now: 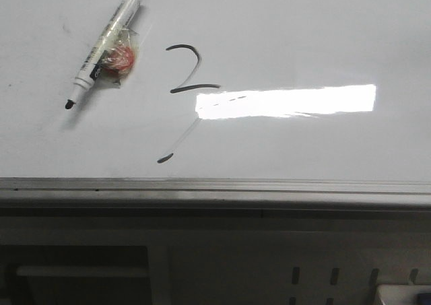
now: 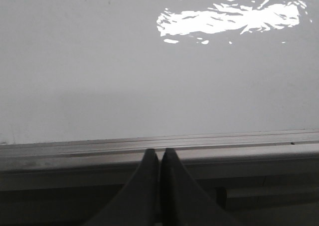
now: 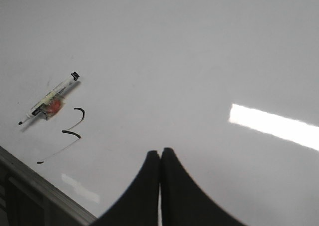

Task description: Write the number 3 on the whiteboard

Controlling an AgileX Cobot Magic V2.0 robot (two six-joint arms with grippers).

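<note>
- The whiteboard (image 1: 303, 36) lies flat and fills most of the front view, with its grey metal rail (image 1: 215, 187) running along the near edge.
- The number 3 (image 1: 185, 89) is drawn in dark marker left of the board's middle: a curved top, a short middle bar, then a faint slanted tail that ends in a dark tick near the rail.
- A bright rectangular light reflection (image 1: 286, 102) sits just right of the middle bar, touching the start of the tail.
- A marker (image 1: 108, 44) lies on the board to the left of the number, uncapped, its dark tip toward the rail and its black end away from it.
- Something small, red and wrapped in clear film (image 1: 120, 59) is fixed to the marker's barrel; I cannot tell what it is.
- The left pincer (image 2: 160, 158) is closed with nothing between its fingers, and it hangs over the board's rail.
- The right pincer (image 3: 160, 158) is likewise closed and empty, above the bare board, well apart from the number and the marker.
</note>
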